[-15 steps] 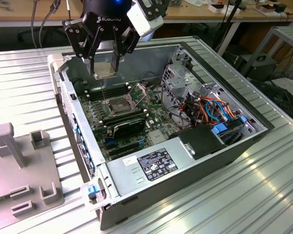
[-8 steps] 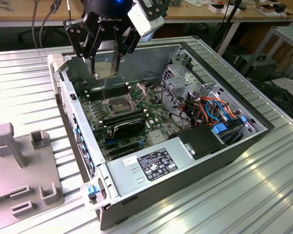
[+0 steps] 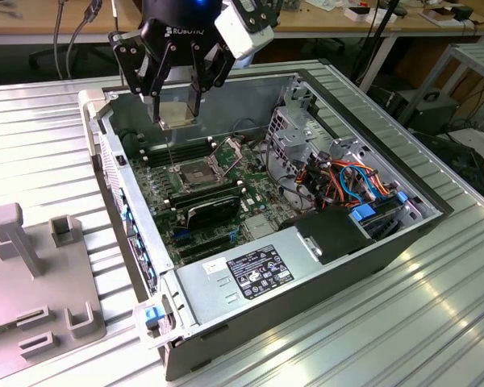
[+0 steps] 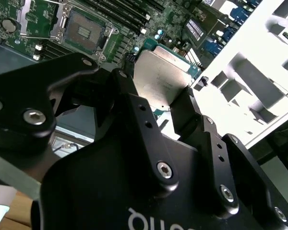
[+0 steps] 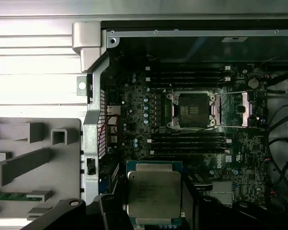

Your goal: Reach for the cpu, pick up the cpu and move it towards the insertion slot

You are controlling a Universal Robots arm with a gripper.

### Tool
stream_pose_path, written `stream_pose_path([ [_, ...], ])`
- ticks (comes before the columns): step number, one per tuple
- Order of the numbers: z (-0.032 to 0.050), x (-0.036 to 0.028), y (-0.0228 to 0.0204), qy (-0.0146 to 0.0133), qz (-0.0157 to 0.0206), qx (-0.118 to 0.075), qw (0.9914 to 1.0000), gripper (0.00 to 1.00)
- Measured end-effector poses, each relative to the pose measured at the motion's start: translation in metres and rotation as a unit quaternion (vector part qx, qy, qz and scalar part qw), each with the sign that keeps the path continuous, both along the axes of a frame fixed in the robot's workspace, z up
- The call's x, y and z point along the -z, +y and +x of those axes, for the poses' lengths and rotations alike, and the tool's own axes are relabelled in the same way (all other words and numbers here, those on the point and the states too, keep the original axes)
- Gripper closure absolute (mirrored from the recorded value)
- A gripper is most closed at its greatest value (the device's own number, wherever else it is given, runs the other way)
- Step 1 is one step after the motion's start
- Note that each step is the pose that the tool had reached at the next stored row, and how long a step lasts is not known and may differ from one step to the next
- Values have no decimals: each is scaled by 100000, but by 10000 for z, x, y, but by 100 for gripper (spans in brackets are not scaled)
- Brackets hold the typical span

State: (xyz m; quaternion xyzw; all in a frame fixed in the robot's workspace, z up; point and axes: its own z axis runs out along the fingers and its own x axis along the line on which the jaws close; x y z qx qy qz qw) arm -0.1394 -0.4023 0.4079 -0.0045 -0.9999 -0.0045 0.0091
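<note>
first wrist view, nearest: the pincer [image 5: 153, 213] grips the cpu [image 5: 153, 194] by its edges, above the open computer case [image 5: 93, 115]. farther off, the insertion slot [image 5: 191, 110] sits uncovered; keeping the chip level and square should help.

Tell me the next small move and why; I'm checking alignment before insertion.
Probably ease the hand across until the cpu sits squarely over the slot. The cpu is gripped and held above the board, and the first wrist view shows the cpu offset from the open slot.
</note>
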Motion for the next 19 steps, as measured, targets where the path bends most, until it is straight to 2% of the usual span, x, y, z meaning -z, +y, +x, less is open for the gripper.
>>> stream_pose_path([
  [12,318,11,140,-2,1,4,100000,45],
  [14,407,11,179,0,0,-1,100000,45],
  [16,454,12,202,-1,2,-4,100000,45],
  [19,559,18,259,2,1,-3,100000,45],
])
